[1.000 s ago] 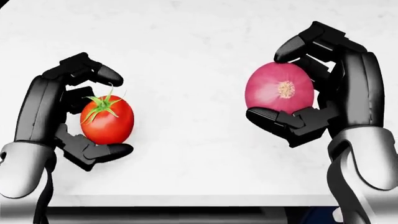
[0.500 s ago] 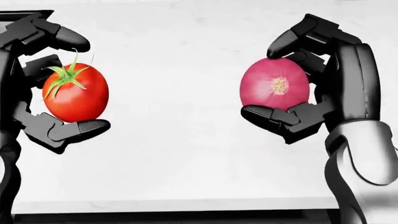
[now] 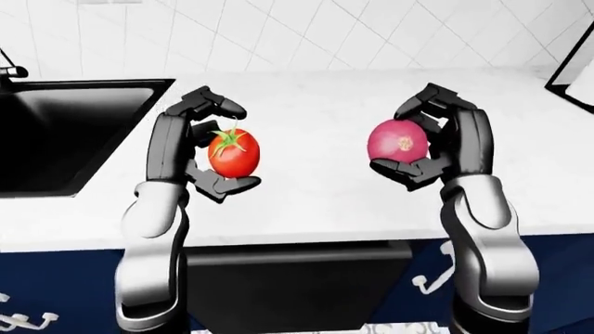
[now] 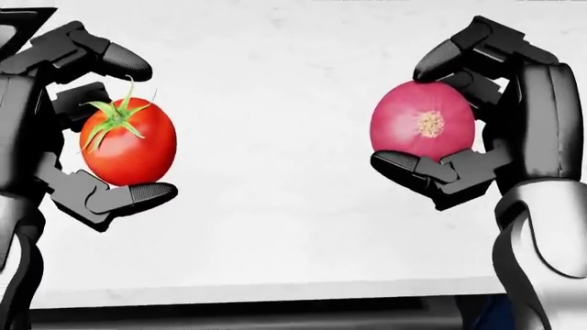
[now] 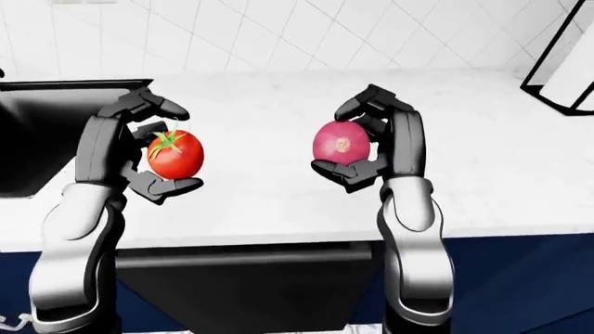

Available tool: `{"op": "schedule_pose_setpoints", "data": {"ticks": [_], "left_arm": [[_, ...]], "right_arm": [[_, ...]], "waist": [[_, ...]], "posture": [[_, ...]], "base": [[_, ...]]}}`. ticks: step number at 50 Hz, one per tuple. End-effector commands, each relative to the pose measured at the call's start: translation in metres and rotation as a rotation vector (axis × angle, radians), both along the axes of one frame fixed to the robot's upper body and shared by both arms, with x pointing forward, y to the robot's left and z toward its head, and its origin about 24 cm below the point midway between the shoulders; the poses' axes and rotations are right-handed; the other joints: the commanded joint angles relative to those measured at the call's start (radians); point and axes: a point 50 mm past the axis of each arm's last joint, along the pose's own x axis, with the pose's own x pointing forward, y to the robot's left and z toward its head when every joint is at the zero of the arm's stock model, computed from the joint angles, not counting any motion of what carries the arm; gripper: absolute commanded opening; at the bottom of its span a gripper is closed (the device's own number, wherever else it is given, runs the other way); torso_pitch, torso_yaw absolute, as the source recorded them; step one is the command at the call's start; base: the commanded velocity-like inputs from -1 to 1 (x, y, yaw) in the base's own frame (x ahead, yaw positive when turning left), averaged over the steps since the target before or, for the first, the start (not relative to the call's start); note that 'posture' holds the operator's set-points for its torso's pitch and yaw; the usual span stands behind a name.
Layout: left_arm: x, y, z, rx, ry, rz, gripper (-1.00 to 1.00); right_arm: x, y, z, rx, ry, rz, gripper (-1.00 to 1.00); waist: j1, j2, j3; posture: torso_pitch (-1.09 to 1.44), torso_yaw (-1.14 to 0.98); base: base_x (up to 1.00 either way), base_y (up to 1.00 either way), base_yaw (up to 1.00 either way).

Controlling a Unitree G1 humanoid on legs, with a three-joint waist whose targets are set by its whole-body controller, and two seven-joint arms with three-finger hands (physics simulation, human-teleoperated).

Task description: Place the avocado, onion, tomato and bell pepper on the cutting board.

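In the eye views, the left hand [image 3: 200, 149] has its 3 fingers curled round the tomato [image 3: 233, 153] at centre left, and the right hand [image 3: 436, 142] is closed round the onion [image 3: 398, 140] at centre right, both held above the white counter [image 3: 315, 118]. The cutting board, avocado and bell pepper are not visible (perhaps out of frame). Either round item could roll free if a finger loosens in transit. No readable writing.
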Motion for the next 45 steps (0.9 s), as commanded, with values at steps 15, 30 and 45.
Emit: {"op": "schedule_pose_setpoints", "data": {"ticks": [15,30,45], "left_arm": [[-0.0068,0.0057,0.0158,0.015,-0.094,0.028,-1.0],[-0.0048,0.0054,0.0144,0.015,-0.093,0.034,-1.0],[-0.0074,0.0072,0.0162,0.014,-0.094,0.036,-1.0]], "right_arm": [[-0.0041,0.0077,0.0176,-0.013,-0.108,0.036,-1.0],[-0.0045,0.0087,0.0178,-0.014,-0.11,0.042,-1.0],[-0.004,0.0094,0.0191,-0.017,-0.112,0.04,-1.0]], "waist": [[0.011,0.1,-0.019],[0.003,0.034,-0.011],[0.007,0.012,-0.007]], "posture": [[0.0,0.0],[0.0,0.0],[0.0,0.0]], "base": [[0.0,0.15,0.0],[0.0,0.37,0.0],[0.0,0.4,0.0]]}}
